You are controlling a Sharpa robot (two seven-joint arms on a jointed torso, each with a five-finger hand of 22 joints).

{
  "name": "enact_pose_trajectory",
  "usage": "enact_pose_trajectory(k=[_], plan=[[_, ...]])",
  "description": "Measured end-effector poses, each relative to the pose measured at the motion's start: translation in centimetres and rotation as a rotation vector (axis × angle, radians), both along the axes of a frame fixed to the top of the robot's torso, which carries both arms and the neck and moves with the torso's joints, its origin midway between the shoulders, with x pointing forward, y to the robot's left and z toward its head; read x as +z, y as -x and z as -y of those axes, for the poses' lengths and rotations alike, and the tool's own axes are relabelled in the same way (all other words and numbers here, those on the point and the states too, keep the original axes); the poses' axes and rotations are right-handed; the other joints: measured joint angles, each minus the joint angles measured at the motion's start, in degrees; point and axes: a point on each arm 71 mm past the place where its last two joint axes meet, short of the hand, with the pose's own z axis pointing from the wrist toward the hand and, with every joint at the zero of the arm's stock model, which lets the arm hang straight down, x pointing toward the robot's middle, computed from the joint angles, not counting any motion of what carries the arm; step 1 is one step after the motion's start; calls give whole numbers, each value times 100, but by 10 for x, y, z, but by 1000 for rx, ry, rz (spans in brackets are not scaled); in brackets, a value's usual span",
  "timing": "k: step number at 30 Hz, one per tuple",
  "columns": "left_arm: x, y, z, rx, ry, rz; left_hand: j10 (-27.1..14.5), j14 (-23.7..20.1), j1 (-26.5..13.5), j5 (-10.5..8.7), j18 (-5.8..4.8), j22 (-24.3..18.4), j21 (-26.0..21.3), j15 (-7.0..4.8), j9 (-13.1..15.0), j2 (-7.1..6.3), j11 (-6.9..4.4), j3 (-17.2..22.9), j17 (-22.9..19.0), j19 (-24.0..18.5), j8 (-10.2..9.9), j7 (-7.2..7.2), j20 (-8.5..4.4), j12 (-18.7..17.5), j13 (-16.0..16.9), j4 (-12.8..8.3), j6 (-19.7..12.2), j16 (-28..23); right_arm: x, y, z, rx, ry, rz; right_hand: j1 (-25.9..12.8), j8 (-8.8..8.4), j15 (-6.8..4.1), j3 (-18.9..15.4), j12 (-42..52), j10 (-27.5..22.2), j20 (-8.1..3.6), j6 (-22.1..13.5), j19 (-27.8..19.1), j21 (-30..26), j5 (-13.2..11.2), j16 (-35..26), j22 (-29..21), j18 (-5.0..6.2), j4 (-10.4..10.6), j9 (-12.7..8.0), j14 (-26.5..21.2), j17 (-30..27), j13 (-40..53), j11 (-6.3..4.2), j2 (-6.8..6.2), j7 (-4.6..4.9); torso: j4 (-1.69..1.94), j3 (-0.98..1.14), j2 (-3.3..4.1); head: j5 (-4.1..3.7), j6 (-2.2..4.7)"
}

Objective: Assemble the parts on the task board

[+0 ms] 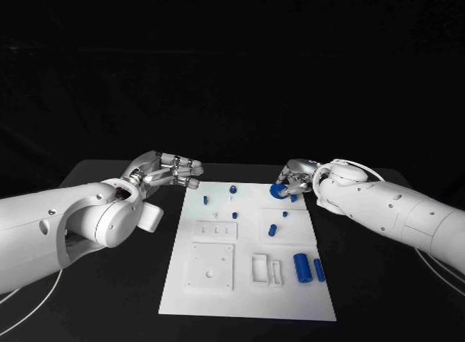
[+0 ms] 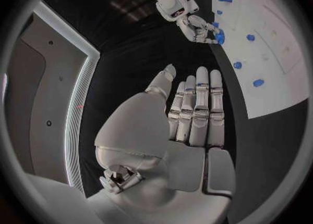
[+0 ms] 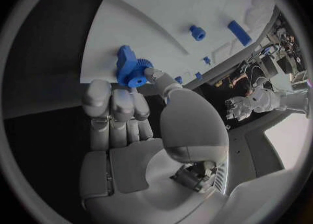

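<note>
Pinching a blue part (image 1: pixel 278 191) at the board's (image 1: pixel 248 303) far right corner, the right robot hand (image 1: pixel 297 179) seems to grip it only at the fingertips, so I judge it could twist or slip onto the bench (image 1: pixel 120 299) if it meets its seat off-line. Counting from the board's near edge outward, I see two blue cylinders (image 1: pixel 309 269) lying side by side near the right edge, then about five small blue pieces (image 1: pixel 272 229) standing further out, then the one held part. The left robot hand (image 1: pixel 171 171), fingers straight and together, holds nothing just off the board's far left corner.
</note>
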Motion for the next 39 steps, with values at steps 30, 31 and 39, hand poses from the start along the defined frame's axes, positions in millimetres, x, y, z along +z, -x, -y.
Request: enact_pose_trajectory(k=[30,31,39], plan=[[0,0,0,-4,-4,-4,-19,0,0,0,0,-7,0,0,0,0,19,0,0,0,0,0,0,0,0,0,0,0,8,6,-23,77,70,165,-24,14,-39,-161,67,61,0,594,0,199,-431,23,-1,0,15,-3,40,56,66,-63,-77,-162,6,-2,-4,1,21],[0,0,0,-4,-4,-4,-19,0,0,0,0,-7,0,0,0,0,19,0,0,0,0,0,0,0,0,0,0,0,9,7,-25,82,72,178,-17,18,-43,-147,67,81,0,598,0,199,-431,23,-1,0,29,-2,43,55,68,-83,-83,-165,6,-1,-4,5,22],[0,0,0,-3,-5,-4,-19,0,0,0,0,-8,0,0,0,0,19,0,0,0,0,0,0,0,0,0,0,0,21,15,-49,135,73,287,66,26,-43,-27,67,82,0,603,0,235,-542,23,-1,0,180,-2,44,55,72,-83,-120,-168,6,-8,-8,59,35]])
